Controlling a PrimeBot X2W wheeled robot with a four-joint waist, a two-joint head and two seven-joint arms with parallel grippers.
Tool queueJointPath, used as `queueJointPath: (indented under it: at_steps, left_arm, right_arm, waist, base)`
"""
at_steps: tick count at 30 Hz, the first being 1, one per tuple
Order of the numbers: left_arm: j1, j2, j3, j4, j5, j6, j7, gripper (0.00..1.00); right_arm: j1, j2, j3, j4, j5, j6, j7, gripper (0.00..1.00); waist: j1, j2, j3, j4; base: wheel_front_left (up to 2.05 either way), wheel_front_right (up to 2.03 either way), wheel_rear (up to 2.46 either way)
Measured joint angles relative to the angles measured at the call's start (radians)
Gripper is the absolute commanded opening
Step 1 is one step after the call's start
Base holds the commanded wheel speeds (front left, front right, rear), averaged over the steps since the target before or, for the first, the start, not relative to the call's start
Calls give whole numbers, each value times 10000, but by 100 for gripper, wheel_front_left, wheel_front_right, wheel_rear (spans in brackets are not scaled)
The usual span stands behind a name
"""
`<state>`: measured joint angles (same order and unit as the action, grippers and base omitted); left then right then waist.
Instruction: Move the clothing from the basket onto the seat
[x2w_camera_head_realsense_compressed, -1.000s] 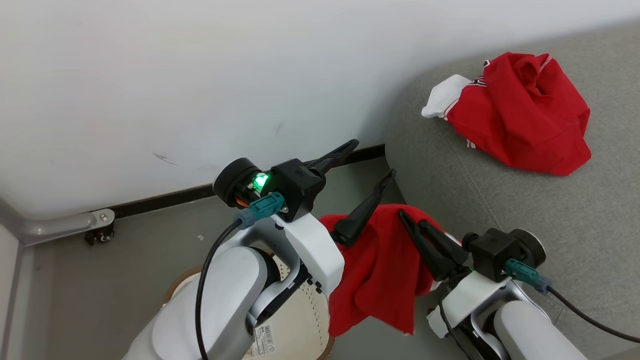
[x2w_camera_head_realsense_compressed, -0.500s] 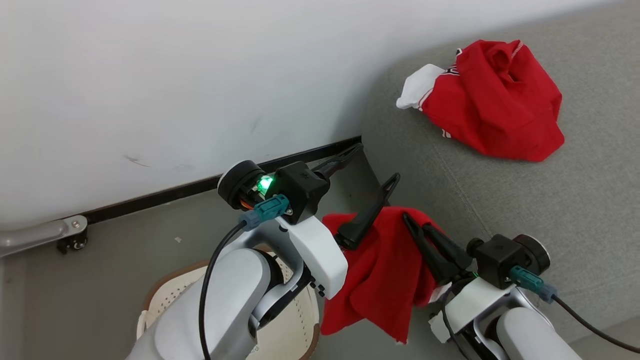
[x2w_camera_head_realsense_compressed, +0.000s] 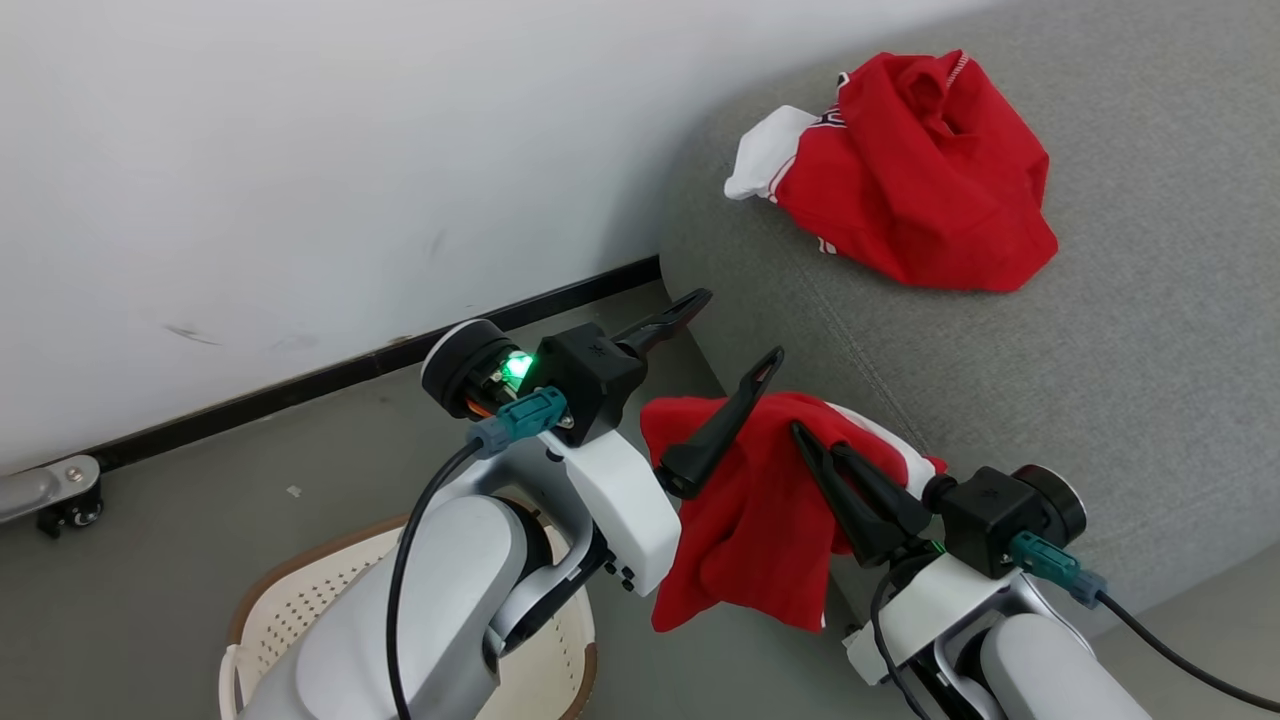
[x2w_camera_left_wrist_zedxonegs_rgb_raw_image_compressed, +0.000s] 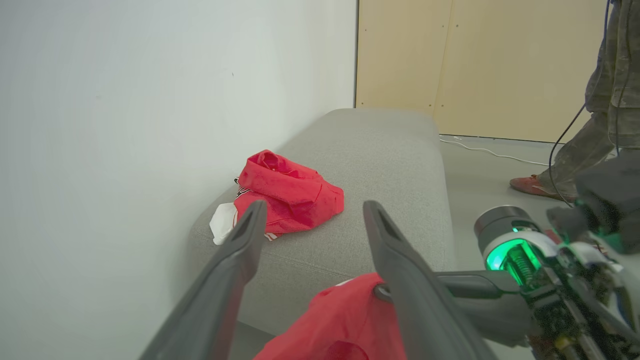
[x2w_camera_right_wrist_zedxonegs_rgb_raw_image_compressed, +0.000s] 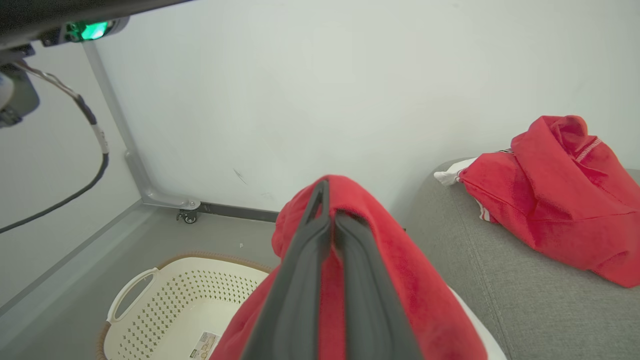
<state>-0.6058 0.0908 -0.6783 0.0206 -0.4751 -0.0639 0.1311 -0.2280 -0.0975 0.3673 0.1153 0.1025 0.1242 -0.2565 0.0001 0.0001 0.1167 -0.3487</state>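
My right gripper (x2w_camera_head_realsense_compressed: 805, 435) is shut on a red and white piece of clothing (x2w_camera_head_realsense_compressed: 760, 520), which hangs off its fingers above the floor at the grey seat's (x2w_camera_head_realsense_compressed: 1100, 380) rounded corner. In the right wrist view the closed fingers (x2w_camera_right_wrist_zedxonegs_rgb_raw_image_compressed: 300, 280) pinch the red fabric (x2w_camera_right_wrist_zedxonegs_rgb_raw_image_compressed: 400, 280). My left gripper (x2w_camera_head_realsense_compressed: 730, 330) stands open just left of it, holding nothing, one finger resting against the cloth. A second red garment with white trim (x2w_camera_head_realsense_compressed: 920, 180) lies bunched on the seat near the wall. The cream basket (x2w_camera_head_realsense_compressed: 300, 610) sits on the floor under my left arm, showing only a paper label (x2w_camera_right_wrist_zedxonegs_rgb_raw_image_compressed: 202, 345) inside.
A white wall with a black baseboard (x2w_camera_head_realsense_compressed: 300, 385) runs behind the seat. A metal bracket on a caster (x2w_camera_head_realsense_compressed: 50, 495) sits at the far left. A person's leg and foot (x2w_camera_left_wrist_zedxonegs_rgb_raw_image_compressed: 532, 185) stand beyond the seat by a wooden panel, with a cable on the floor.
The head camera has swung, so the seat and bracket slide left in the picture and more of the basket shows. Both grippers and the hanging red garment have come closer to the seat's corner.
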Motion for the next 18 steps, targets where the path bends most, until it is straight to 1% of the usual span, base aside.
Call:
queueJointPath:
  at_steps: [14, 18]
  left_arm:
    - [0, 148, 134, -44, 107, 148, 19, 100]
    - [1, 190, 142, -92, 125, 249, 100, 100]
  right_arm:
    - [-89, 36, 73, -38, -2, 0, 0, 0]
    - [-592, -12, -159, -115, -242, 0, 0, 0]
  waist:
    - [0, 0, 198, -639]
    - [0, 0, 290, -727]
  base:
    - [0, 0, 0]
    - [0, 0, 0]
